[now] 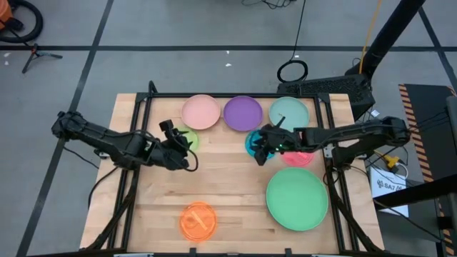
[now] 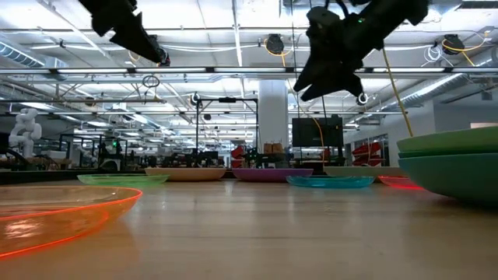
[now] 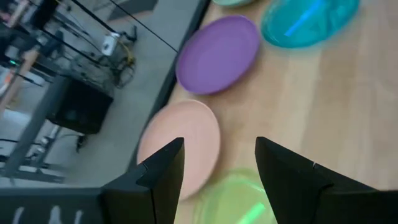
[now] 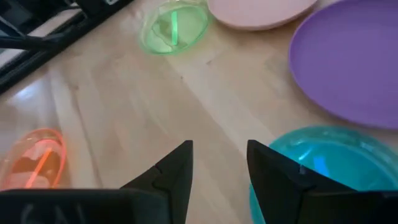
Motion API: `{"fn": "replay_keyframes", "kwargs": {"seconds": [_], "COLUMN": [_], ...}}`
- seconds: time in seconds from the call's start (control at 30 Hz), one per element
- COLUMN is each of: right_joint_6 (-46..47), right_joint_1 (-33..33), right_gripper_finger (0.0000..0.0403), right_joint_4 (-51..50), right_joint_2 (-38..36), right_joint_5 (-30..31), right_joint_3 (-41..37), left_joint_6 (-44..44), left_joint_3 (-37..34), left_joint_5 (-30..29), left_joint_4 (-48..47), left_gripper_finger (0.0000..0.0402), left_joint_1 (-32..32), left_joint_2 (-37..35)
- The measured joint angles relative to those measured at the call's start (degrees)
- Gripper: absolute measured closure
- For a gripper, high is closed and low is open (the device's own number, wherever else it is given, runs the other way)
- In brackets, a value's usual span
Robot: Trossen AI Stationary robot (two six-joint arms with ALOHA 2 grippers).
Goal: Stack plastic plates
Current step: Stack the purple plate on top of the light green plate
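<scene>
The counter (image 1: 228,193) is pale wood planks with a dark metal frame around its edges. Along its far edge sit a pink plate (image 1: 201,112), a purple plate (image 1: 243,113) and a mint plate (image 1: 289,113) in a row. Just nearer are three small clear plates: a yellow-green plate (image 1: 188,137) at the left, a blue plate (image 1: 251,143) in the middle, and a red plate (image 1: 298,158) beside it, partly hidden by the right arm. A large green plate (image 1: 297,199) lies near the right front, stacked on a teal one in the low view. A small orange plate (image 1: 198,220) rests alone near the front edge.

The left hand (image 1: 182,153) hangs above the counter over the yellow-green plate, fingers spread and empty. The right hand (image 1: 261,151) hangs above the blue plate, fingers apart with nothing between them.

Around the counter is grey floor marked with dark tape lines, with cables and a black stand (image 1: 328,87) behind. Across the counter, the room is a large workshop with bright ceiling lights, pipes and racks.
</scene>
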Motion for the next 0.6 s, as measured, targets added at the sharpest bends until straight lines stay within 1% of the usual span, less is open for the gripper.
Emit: {"fn": "replay_keyframes", "kwargs": {"seconds": [0.1,0.4,0.5,0.6], "right_joint_6": [-2.7,-9.9,-12.5,-16.5], "right_joint_1": [-1.3,-5.7,-7.3,-8.6], "right_gripper_finger": [0.0260,0.0260,0.0260,0.0260], "right_joint_4": [-1.5,-18.5,-22.7,-24.7], "right_joint_2": [3.2,16.5,21.0,24.7], "right_joint_5": [0.0,0.3,0.2,0.1], "right_joint_3": [4.4,22.5,27.8,31.3], "left_joint_6": [3.6,8.5,8.8,6.9], "left_joint_3": [0.0,0.0,0.0,0.0], "left_joint_5": [-0.1,-1.1,-1.2,-1.8], "left_joint_4": [1.1,0.7,-1.6,-4.4], "left_gripper_finger": [0.0199,0.0199,0.0199,0.0199], "left_joint_1": [1.6,4.6,5.1,5.1], "left_joint_2": [0.0,0.0,-0.2,-1.3]}}
